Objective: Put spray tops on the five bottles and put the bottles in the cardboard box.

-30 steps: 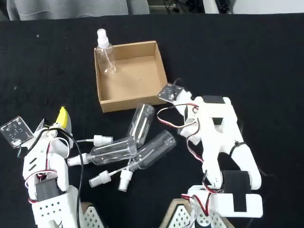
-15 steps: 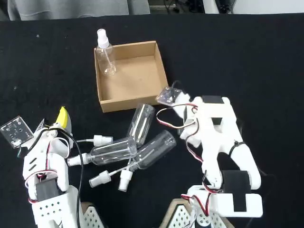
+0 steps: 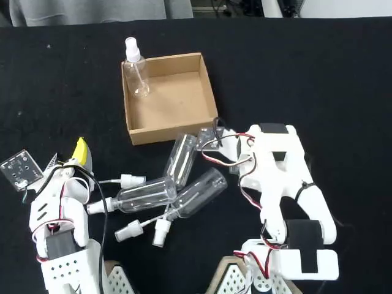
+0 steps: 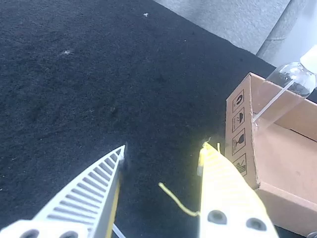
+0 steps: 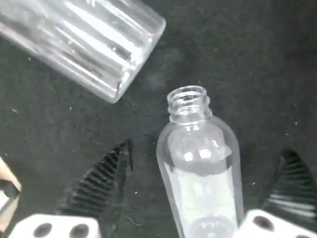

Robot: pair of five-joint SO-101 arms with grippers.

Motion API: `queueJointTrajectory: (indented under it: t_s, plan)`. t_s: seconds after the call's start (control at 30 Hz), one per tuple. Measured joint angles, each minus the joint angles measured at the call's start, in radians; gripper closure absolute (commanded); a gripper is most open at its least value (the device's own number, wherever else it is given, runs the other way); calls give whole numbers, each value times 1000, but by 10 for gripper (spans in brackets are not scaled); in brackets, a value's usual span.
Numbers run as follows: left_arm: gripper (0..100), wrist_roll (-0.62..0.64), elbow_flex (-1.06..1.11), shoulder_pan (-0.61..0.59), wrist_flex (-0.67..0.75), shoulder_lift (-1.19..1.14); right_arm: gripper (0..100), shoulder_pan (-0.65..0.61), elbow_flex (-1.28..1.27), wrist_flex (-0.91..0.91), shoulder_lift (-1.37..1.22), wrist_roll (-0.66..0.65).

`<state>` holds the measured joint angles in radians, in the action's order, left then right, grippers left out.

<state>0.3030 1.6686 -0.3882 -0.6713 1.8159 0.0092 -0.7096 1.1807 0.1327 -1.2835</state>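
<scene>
The cardboard box (image 3: 168,98) holds one clear bottle with a white spray top (image 3: 136,73), which leans in its far left corner. Three clear bottles lie on the black table in front of the box (image 3: 182,159) (image 3: 201,191) (image 3: 147,193). Loose white spray tops (image 3: 128,231) (image 3: 162,231) lie beside them. My right gripper (image 5: 208,151) is open and low over the table. An uncapped bottle (image 5: 200,163) lies between its black fingers, neck towards another bottle's base (image 5: 94,44). My left gripper (image 4: 163,148) is open over bare cloth, left of the box (image 4: 242,134).
The right arm (image 3: 278,177) covers the table to the right of the bottles. The left arm (image 3: 58,208) stands at the front left. Another spray top (image 3: 125,180) lies near the left arm. Black cloth lies open behind and right of the box.
The right arm's wrist has turned towards the bottles at the box's near right corner. The left arm and the bottles have kept still.
</scene>
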Motion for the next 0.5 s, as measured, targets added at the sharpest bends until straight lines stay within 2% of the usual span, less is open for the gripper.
queueJointTrajectory:
  t_s: [0.5]
  plan:
    - [779,0,0,0,0,0,645,0,-2,0,0,-120]
